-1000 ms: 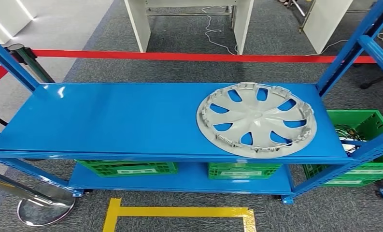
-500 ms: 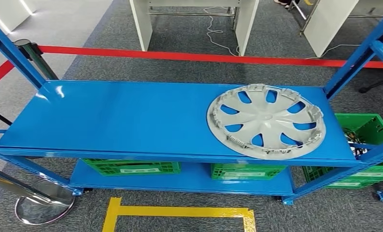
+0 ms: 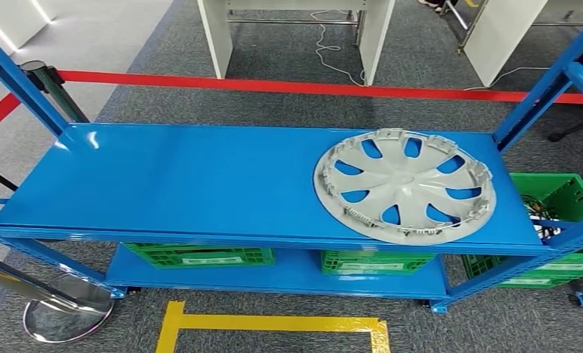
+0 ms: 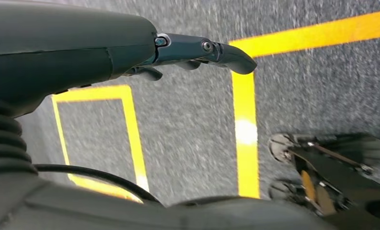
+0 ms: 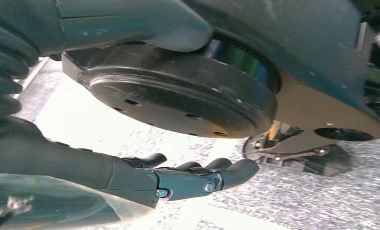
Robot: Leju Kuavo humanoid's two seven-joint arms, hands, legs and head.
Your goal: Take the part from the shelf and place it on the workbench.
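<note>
Part: we see the grey wheel cover (image 3: 404,184) lying flat on the right end of the blue shelf (image 3: 178,184)
Left hand (image 4: 130,52): hangs over the floor, fingers (image 4: 226,52) stretched out, holding nothing
Right hand (image 5: 144,177): we see its fingers (image 5: 226,173) loosely extended, empty
Below: green crates (image 3: 200,255) on the lower shelf

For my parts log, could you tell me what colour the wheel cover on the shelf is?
Light grey wheel cover, clearest in the head view.
</note>
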